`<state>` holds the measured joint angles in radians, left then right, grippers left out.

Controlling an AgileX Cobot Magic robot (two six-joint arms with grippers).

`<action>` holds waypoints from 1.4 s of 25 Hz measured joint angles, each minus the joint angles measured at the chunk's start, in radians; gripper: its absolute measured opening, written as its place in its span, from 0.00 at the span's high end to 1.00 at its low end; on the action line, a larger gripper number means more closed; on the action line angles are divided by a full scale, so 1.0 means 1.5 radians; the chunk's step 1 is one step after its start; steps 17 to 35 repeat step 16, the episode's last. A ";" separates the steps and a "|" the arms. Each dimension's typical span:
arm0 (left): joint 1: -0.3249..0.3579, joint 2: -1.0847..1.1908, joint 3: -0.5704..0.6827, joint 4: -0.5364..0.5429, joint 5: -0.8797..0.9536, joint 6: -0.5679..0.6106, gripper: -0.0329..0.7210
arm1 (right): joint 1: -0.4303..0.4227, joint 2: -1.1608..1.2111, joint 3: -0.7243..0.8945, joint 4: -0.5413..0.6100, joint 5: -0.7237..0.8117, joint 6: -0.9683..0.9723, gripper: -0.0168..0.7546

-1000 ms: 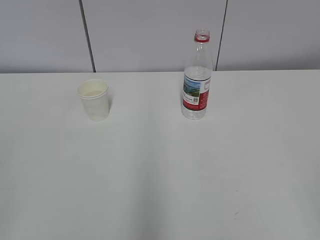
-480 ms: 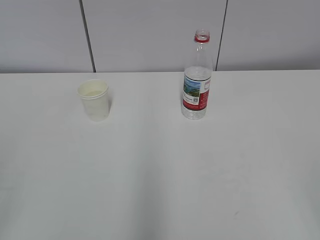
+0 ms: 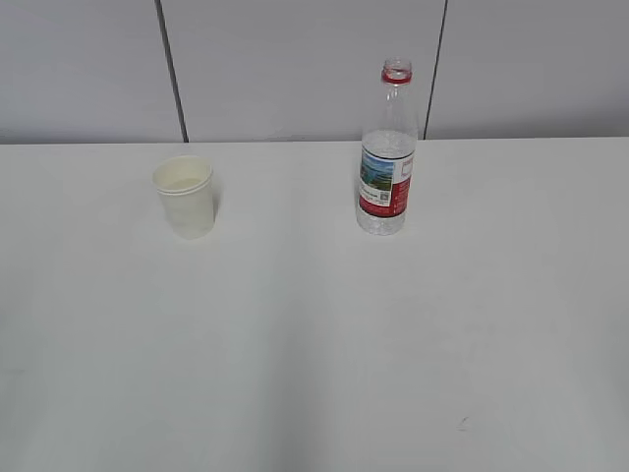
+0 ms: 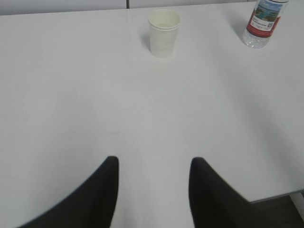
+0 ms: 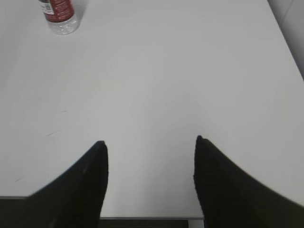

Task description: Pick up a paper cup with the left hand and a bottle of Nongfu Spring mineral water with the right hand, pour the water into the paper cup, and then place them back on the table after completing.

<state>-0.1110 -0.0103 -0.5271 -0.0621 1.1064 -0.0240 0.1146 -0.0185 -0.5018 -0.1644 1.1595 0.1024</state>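
Observation:
A cream paper cup (image 3: 184, 196) stands upright on the white table (image 3: 314, 344) at the back left. It also shows in the left wrist view (image 4: 164, 32). An uncapped Nongfu Spring bottle (image 3: 387, 157) with a red and white label stands upright at the back, right of centre, with clear water in its lower part. Its base shows in the left wrist view (image 4: 261, 23) and the right wrist view (image 5: 59, 14). My left gripper (image 4: 153, 161) is open and empty, well short of the cup. My right gripper (image 5: 150, 141) is open and empty over the table's near edge, far from the bottle. Neither arm shows in the exterior view.
A grey panelled wall (image 3: 295, 69) runs behind the table. The table's near edge (image 5: 147, 217) lies just under my right gripper, and its right edge (image 5: 285, 42) shows in the right wrist view. A corner edge (image 4: 275, 195) shows in the left wrist view.

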 joint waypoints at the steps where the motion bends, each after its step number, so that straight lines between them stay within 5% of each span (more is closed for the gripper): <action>1: 0.004 0.000 0.000 0.000 0.000 0.000 0.54 | -0.008 0.000 0.000 0.000 0.000 0.000 0.42; 35: 0.005 0.000 0.000 0.000 0.000 0.000 0.54 | -0.013 0.000 0.000 -0.001 -0.001 0.000 0.42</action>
